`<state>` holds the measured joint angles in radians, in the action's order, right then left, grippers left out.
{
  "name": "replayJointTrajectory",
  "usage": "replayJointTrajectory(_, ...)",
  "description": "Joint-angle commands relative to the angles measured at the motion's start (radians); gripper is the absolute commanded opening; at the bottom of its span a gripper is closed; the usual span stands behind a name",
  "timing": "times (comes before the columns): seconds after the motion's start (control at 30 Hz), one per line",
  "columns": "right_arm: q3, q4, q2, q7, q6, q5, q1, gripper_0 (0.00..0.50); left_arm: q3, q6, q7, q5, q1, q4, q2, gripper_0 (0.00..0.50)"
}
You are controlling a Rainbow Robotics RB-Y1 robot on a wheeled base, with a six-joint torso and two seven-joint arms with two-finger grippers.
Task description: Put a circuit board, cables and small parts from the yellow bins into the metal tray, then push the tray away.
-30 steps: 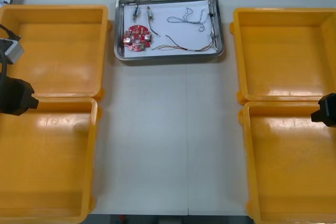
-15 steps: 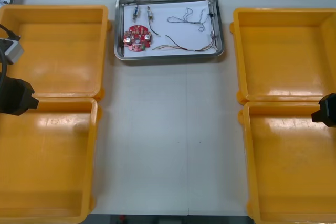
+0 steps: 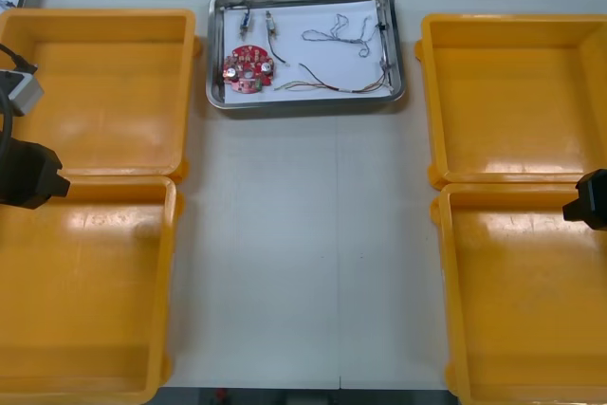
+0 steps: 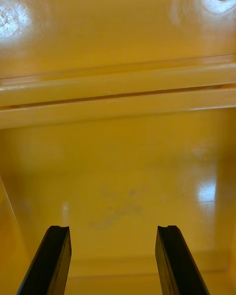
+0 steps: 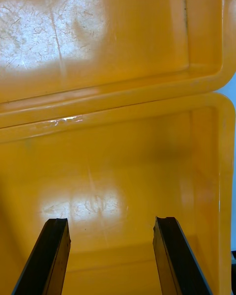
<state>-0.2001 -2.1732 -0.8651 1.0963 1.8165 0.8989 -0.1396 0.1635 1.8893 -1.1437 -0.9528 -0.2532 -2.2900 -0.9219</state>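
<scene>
With fingers spread and nothing between them, the left hand [image 5: 110, 220] hangs over the near left yellow bin [image 3: 85, 291] and the right hand [image 4: 113, 227] over the near right yellow bin [image 3: 531, 301], while the metal tray [image 3: 305, 102], at the far middle of the surface [image 3: 303, 253], holds the red circuit board [image 3: 248, 68], cables [image 3: 334, 35] and small metal parts [image 3: 245, 18].

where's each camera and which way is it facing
Front: above the arms, steeply down at metal tray and yellow bins; left arm, right arm at sides.
Left wrist: on that wrist, facing into near left bin; left gripper open.
Right wrist: likewise, near right bin; right gripper open.
Shared: front view also shows both near bins.
</scene>
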Motion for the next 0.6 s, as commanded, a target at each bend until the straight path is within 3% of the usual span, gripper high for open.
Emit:
replayJointTrajectory(0.03,-0.033,-0.005,-0.037,0.053,-0.008,-0.008,0.014,0.5,0.033,-0.009,-0.034,0.003,0.017,-0.028,-0.038,0.5)
replayJointTrajectory(0.6,-0.033,-0.005,-0.037,0.053,-0.008,-0.008,0.014,0.5,0.033,-0.009,-0.034,0.003,0.017,-0.028,-0.038,0.5)
